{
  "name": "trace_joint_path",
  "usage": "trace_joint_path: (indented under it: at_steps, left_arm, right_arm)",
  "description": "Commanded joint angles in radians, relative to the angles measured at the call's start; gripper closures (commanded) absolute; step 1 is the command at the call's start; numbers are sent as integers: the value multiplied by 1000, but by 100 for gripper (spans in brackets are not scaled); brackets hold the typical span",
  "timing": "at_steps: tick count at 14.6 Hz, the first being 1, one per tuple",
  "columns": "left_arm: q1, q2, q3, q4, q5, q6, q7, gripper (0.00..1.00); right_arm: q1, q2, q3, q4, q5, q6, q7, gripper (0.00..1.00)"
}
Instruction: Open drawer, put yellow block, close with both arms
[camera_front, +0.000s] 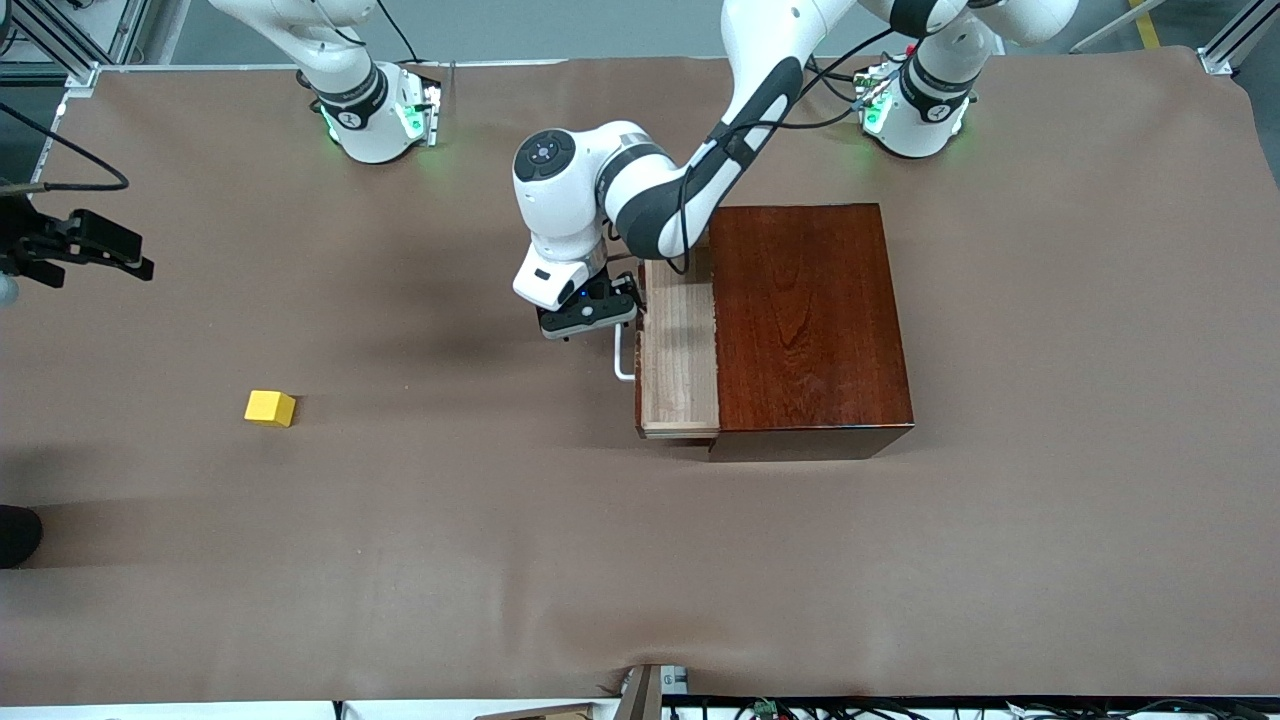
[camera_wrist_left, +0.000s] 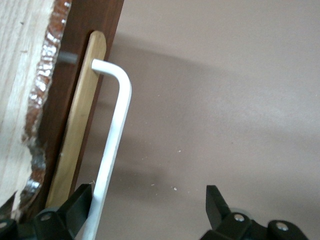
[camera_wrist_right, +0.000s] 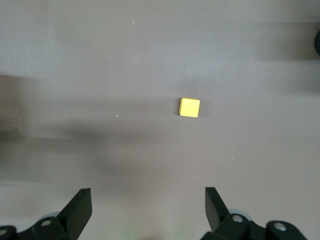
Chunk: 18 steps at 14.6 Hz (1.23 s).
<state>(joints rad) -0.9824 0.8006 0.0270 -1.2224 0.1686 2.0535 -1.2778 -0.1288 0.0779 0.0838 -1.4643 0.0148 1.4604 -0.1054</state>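
The drawer (camera_front: 678, 345) stands pulled partly out of the mahogany box (camera_front: 808, 320), its pale wood tray showing. My left gripper (camera_front: 590, 318) is at the drawer's white handle (camera_front: 622, 358), open. In the left wrist view the handle (camera_wrist_left: 114, 140) runs just inside one fingertip (camera_wrist_left: 80, 202) of the left gripper (camera_wrist_left: 149, 205), and nothing is clamped. The yellow block (camera_front: 270, 408) lies on the cloth toward the right arm's end of the table. My right gripper (camera_front: 100, 250) hangs open and empty above that end, and the right wrist view shows the block (camera_wrist_right: 190, 107) ahead of the gripper (camera_wrist_right: 148, 205).
Brown cloth (camera_front: 500, 560) covers the whole table. A dark rounded object (camera_front: 15, 535) pokes in at the edge at the right arm's end. The arm bases (camera_front: 375, 120) stand along the table edge farthest from the front camera.
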Motion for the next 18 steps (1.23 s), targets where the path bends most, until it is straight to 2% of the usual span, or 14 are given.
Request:
trace_joint_path:
  at_steps: [1,3,5,10,14,18]
  left_arm:
    - [-10,-35,1,20,-18,-65,-18,0]
    - [-10,-43,10,20,-14,-137,-15,0]
    - [-6,-66,10,23,-14,-145,-14,0]
    - [14,-256,36,14,-15,-239,26,0]
    - [122,-418,36,7,-17,-448,118,0]
    - [240,-535,36,-8,-18,-607,326,0]
  right_arm:
    - [-22,29,16,16,-9,-3,4,0]
    - [-22,68,16,18,-15,-3,7,0]
    - [-25,89,16,18,-15,0,7,0]
    - [-34,138,14,15,-13,57,9,0]
    - [-60,203,14,4,-9,113,12,0]
    - [-68,246,14,-7,-15,165,10,0]
